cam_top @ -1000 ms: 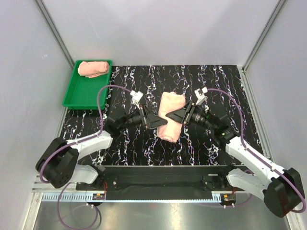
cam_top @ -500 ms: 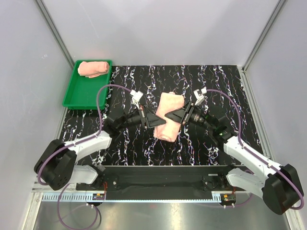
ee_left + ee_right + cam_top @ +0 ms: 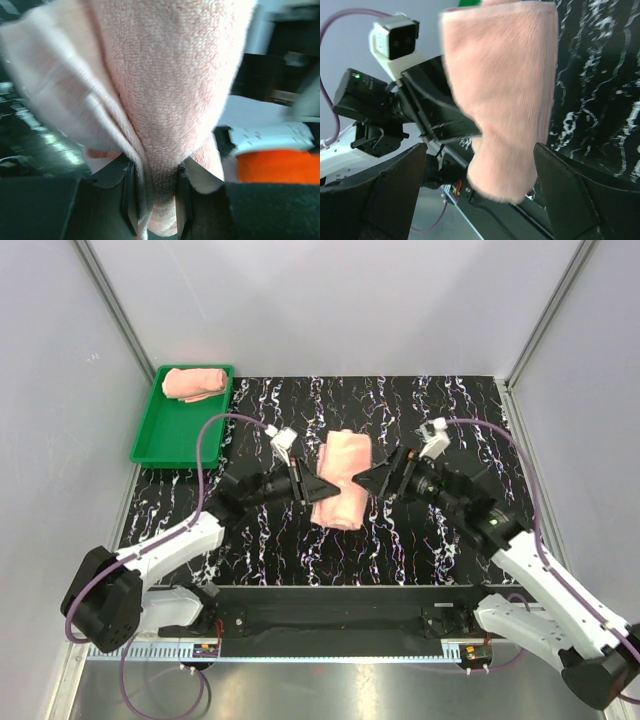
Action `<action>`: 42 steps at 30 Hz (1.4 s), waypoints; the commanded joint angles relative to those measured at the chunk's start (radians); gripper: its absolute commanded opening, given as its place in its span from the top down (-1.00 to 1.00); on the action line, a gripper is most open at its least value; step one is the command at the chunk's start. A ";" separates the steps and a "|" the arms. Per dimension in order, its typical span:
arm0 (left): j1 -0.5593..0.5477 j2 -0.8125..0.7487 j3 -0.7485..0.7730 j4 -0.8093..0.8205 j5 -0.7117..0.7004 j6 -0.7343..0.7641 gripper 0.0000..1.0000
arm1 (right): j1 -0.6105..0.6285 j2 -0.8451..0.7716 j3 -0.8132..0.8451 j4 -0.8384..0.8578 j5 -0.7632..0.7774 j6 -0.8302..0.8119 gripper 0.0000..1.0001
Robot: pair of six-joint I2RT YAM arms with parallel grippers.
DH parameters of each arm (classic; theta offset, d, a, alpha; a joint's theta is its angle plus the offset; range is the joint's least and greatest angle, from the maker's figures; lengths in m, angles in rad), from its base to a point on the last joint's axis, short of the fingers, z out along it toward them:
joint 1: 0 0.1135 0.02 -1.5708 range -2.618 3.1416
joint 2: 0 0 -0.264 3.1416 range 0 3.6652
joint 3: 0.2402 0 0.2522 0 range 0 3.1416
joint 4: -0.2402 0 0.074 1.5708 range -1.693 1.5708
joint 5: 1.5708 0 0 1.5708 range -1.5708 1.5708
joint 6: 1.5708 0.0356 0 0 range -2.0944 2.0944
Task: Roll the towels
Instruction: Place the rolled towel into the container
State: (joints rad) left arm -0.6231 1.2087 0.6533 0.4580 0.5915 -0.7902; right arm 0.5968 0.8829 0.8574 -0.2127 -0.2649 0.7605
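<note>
The left gripper [image 3: 152, 200] pinches the rolled towel [image 3: 342, 475] so it cannot unroll. At the towel's 3 o'clock, the right gripper [image 3: 372, 478] gapes wide, holding nothing.

1. The table [image 3: 420, 405] has a glossy black top veined with white, like marble, and fills the middle of the enclosure.
2. A plain pale grey back wall [image 3: 330, 300] stands behind it, brightest near its middle under soft, even light.
3. A left wall [image 3: 50, 390] and a right wall [image 3: 595, 390] of the same pale grey close in the sides.
4. Slim metal posts run up the rear corners: the left post [image 3: 113, 300] and the right post [image 3: 548, 308].
5. Along the near edge lies a black bar [image 3: 330, 602], then a pale rail [image 3: 330, 654] with fine scale marks.
6. Nearest the camera, a brushed grey metal surface [image 3: 330, 692] shows a dull sheen.
</note>
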 commanded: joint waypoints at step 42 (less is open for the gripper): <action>0.875 0.751 0.512 0.374 -0.588 -0.238 1.00 | 0.008 0.060 -0.032 -0.217 0.127 -0.010 -0.91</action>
State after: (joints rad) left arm 0.2604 1.9049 1.0550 0.7700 0.0505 -1.0645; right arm 0.5980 0.9192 0.8249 -0.4999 -0.1097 0.7639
